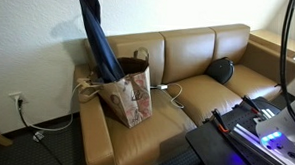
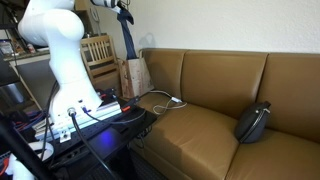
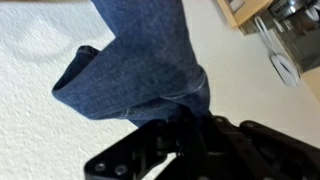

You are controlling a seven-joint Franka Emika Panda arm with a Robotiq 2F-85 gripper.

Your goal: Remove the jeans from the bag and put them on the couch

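Observation:
The dark blue jeans (image 1: 101, 35) hang in a long strip from above the frame down into the brown paper bag (image 1: 129, 97), which stands on the tan couch's seat, beside the arm (image 1: 94, 125). In an exterior view the jeans (image 2: 128, 35) dangle from my gripper (image 2: 122, 6) above the bag (image 2: 135, 76). In the wrist view my black gripper (image 3: 190, 135) is shut on the denim (image 3: 140, 60), which bunches in front of it against the white wall. The lower end of the jeans is still inside the bag.
A small black rounded case (image 1: 220, 69) lies on the far couch seat and shows too in an exterior view (image 2: 254, 122). White cables (image 1: 169, 90) trail across the seat beside the bag. A wooden chair (image 2: 97, 52) stands behind the couch arm. Black equipment (image 1: 247, 132) sits in front.

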